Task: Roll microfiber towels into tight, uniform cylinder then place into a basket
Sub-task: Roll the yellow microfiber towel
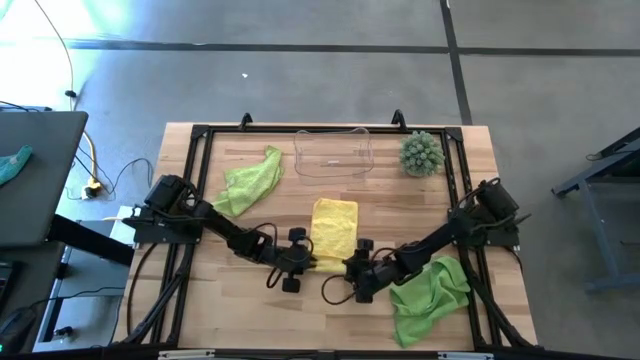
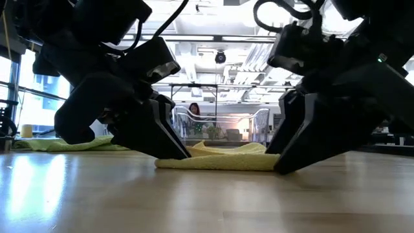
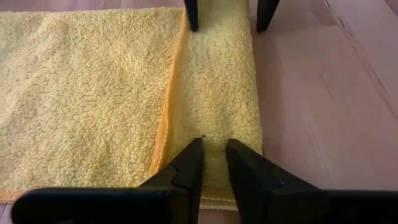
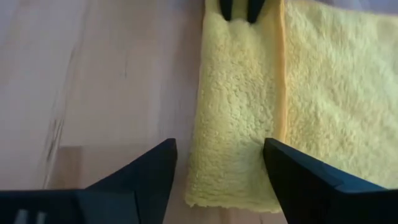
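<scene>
Both arms reach low to the yellow towel [image 1: 334, 226] at the table's [image 1: 250, 310] middle. The left gripper [image 3: 213, 163] nips the folded strip along its near edge — fingers almost closed — while the right gripper [image 4: 217, 163] straddles that strip's other end, spread wide.

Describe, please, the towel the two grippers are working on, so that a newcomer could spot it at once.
On the wooden table, look at the near middle, where the left gripper and right gripper meet. The yellow towel lies flat there, its near edge folded over. The two green towels lie crumpled off to the sides.
</scene>
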